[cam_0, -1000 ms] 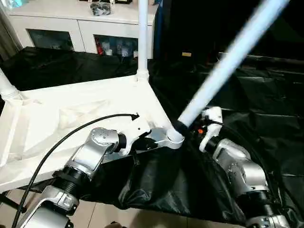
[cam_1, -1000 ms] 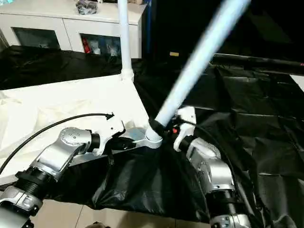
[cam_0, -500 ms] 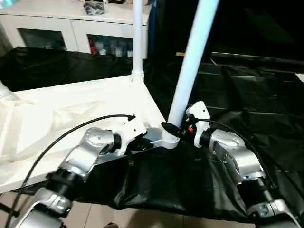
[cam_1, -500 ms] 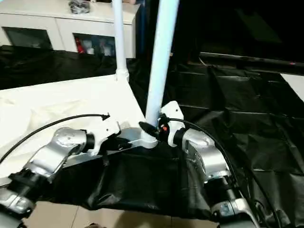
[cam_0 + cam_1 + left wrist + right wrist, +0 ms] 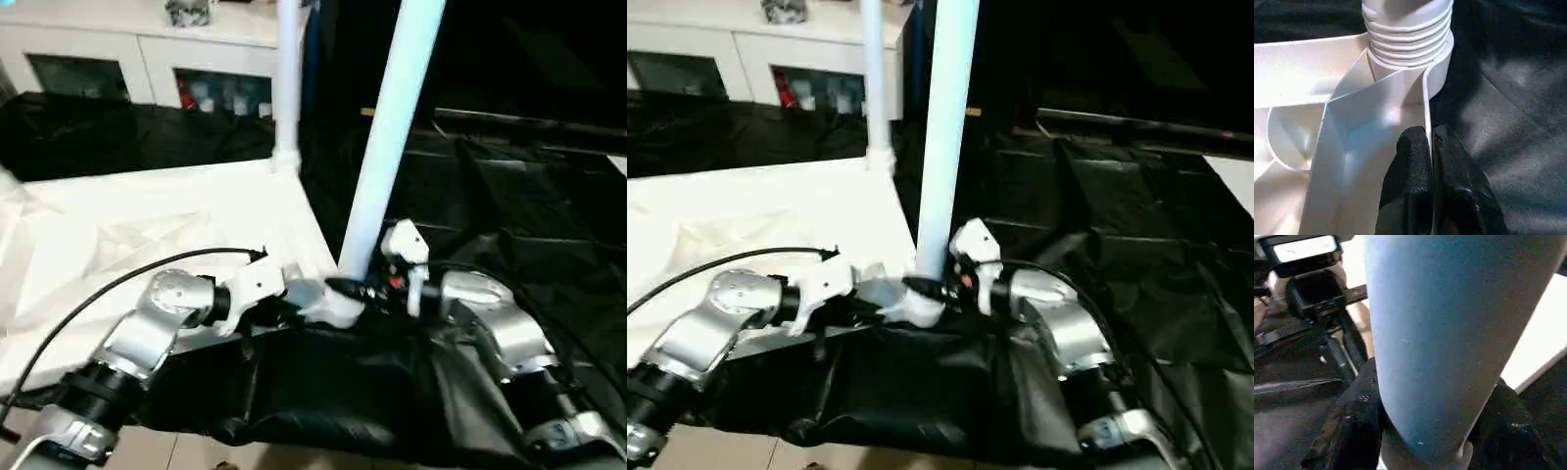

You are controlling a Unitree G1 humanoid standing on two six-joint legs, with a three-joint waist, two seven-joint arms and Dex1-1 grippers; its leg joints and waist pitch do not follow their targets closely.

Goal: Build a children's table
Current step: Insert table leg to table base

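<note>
- Black sheeting covers the floor under the upturned table top.
- My left gripper pinches its rim.
- My right gripper clamps 1 near-upright leg at the corner socket.

Both silver forearms angled inward, left tool and right tool clamped.

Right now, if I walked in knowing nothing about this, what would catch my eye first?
Probably the tall white leg rising from the near corner socket of the upturned white table top, with the right tool clamped round its base. Just left of it, the left tool pinches the top's thin rim, holding it on the black sheet. Another leg already stands at the far corner.
</note>
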